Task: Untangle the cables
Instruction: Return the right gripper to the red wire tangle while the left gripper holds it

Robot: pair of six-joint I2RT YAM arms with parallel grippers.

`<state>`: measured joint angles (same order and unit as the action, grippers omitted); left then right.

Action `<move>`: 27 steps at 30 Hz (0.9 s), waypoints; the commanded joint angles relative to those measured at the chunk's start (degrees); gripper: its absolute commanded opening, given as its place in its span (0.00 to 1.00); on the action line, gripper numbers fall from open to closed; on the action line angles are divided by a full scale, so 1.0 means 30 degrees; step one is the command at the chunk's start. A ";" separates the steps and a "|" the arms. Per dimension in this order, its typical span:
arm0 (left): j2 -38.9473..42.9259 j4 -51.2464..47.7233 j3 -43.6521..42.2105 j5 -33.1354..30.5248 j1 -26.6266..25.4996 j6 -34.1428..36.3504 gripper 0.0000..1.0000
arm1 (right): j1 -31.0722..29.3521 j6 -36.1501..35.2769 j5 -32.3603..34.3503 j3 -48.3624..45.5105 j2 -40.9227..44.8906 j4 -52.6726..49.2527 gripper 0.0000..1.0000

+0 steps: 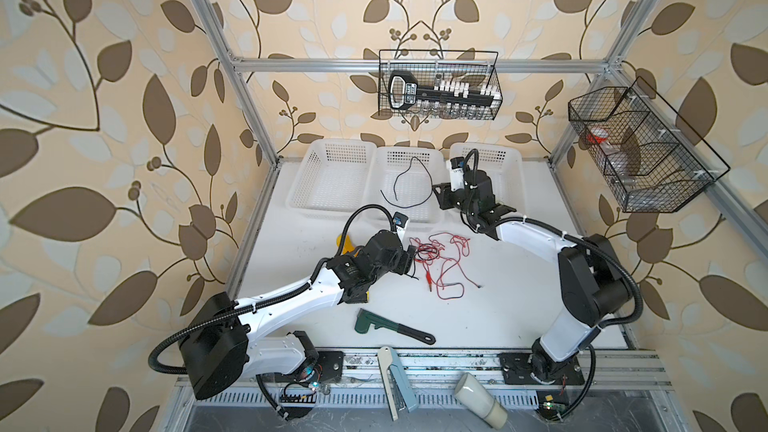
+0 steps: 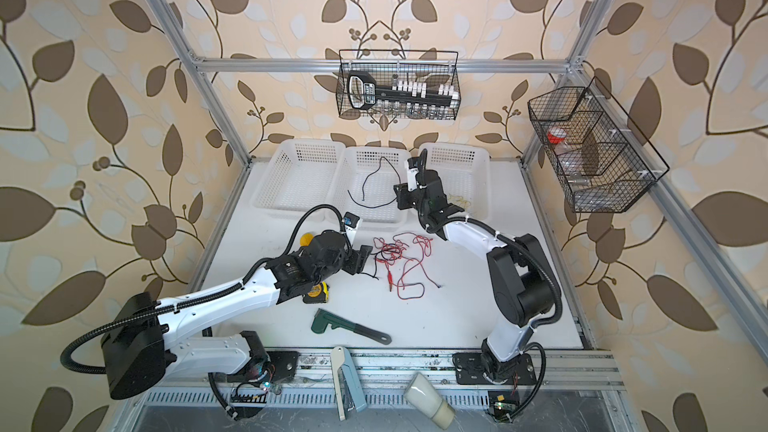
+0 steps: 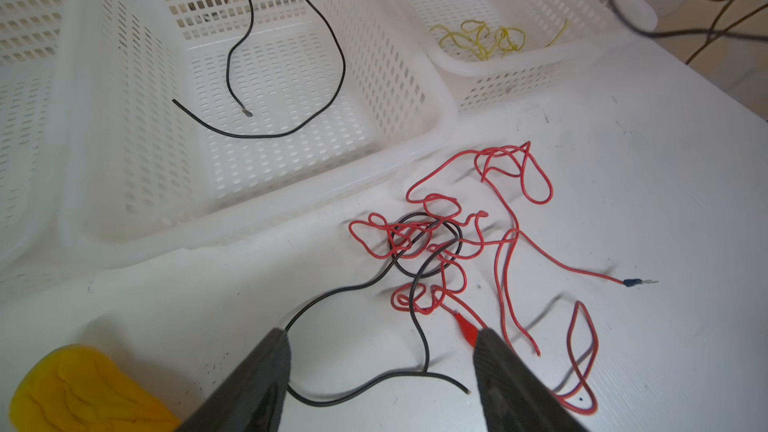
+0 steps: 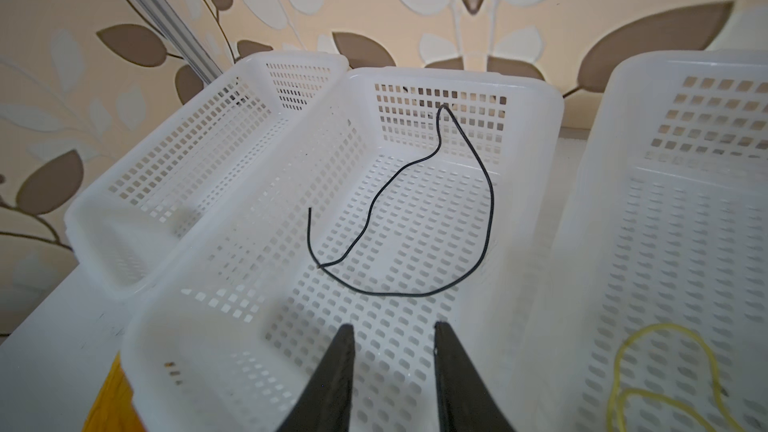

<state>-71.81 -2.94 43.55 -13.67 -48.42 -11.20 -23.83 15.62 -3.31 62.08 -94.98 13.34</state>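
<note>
We hold our left gripper (image 3: 381, 338) well above the white table (image 3: 665, 180), its fingers spread wide and clamped on nothing. A black cable (image 3: 415, 317) runs between them into the red cables (image 3: 457, 243), which lie tangled on the table just beside the middle basket (image 3: 432, 89). Our right gripper (image 4: 394, 326) hangs above that basket, fingers apart and empty, over a second black cable (image 4: 491, 209) lying inside. A yellow cable (image 3: 482, 41) lies in the neighbouring basket (image 3: 519, 66).
</note>
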 commanded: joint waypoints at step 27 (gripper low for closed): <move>-0.8853 -0.2503 0.6161 0.2448 -0.0060 0.0120 0.42 | 0.0005 0.1654 0.0460 -0.8914 0.9189 -0.1518 0.34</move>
<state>-97.47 -8.84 59.40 -7.40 -48.42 -10.66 -23.83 19.99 -2.37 36.03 -68.14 9.47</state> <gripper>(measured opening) 0.425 0.340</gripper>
